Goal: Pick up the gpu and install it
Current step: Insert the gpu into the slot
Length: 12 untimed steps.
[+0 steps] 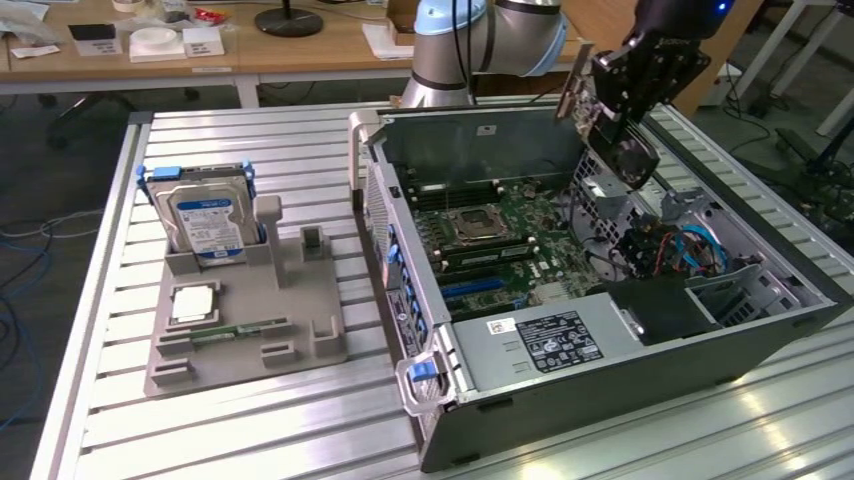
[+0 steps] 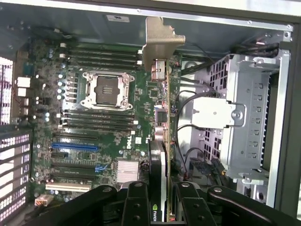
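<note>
The tool's [image 2: 162,200] two black fingers [image 2: 136,205] are clamped on one edge of the gpu [image 2: 159,157]. The card is seen edge-on from the wrist, its metal bracket toward the case's far wall, and a small green logo shows on its black face. In the exterior view the tool [image 1: 617,115] holds the gpu [image 1: 633,152] tilted in the air above the far corner of the case, toward the exterior view's right, not seated in any slot.

One ribbed metal worktop [image 1: 267,140] carries everything. On it lies one open computer case [image 1: 641,350], with a white label whose print is too small to read. Inside is one green motherboard [image 2: 117,117] marked "DELL", with one empty processor socket [image 2: 106,89], a bank of memory slots on either side of it, and one blue slot [image 2: 74,147].

Beside the case sits one grey holder [image 1: 247,320]. In it one silver hard drive [image 1: 207,215] with a blue label stands upright, and one small green memory stick [image 1: 240,330] lies flat.
</note>
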Each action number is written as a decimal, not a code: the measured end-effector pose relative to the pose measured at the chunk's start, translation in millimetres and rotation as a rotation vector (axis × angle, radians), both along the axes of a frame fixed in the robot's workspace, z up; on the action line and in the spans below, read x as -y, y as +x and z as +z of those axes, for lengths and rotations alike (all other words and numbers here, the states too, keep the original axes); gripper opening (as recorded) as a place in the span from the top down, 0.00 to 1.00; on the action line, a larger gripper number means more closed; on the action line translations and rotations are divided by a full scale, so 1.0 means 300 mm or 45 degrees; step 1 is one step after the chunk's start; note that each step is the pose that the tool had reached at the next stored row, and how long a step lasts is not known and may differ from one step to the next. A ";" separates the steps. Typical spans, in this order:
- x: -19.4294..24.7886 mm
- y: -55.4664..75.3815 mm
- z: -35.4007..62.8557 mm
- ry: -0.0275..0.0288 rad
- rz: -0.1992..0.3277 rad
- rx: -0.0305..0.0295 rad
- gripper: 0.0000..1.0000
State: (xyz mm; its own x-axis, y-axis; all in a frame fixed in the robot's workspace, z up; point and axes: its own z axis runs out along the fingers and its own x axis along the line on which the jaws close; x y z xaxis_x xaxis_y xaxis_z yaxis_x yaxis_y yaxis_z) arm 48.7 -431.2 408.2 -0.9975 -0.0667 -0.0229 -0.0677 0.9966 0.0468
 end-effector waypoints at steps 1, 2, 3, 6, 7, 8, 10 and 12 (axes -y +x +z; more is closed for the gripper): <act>0.000 0.000 0.000 0.0000 0.013 0.0000 0.73; 0.000 0.000 0.000 0.0001 0.026 0.0000 0.73; 0.000 0.000 0.000 0.0001 0.040 0.0000 0.73; 0.000 0.000 0.000 0.0001 0.086 0.0000 0.73; 0.000 0.000 0.000 0.0000 0.102 0.0000 0.73; 0.000 0.000 0.000 0.0000 0.120 0.0000 0.73; 0.000 0.000 0.000 0.0001 0.160 0.0000 0.73; 0.000 0.000 0.000 0.0001 0.201 -0.0001 0.73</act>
State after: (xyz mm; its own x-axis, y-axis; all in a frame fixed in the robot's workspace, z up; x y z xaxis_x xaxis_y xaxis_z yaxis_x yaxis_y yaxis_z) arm 48.6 -431.2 408.2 -0.9747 -0.2223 -0.0229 -0.2232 0.9736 0.0468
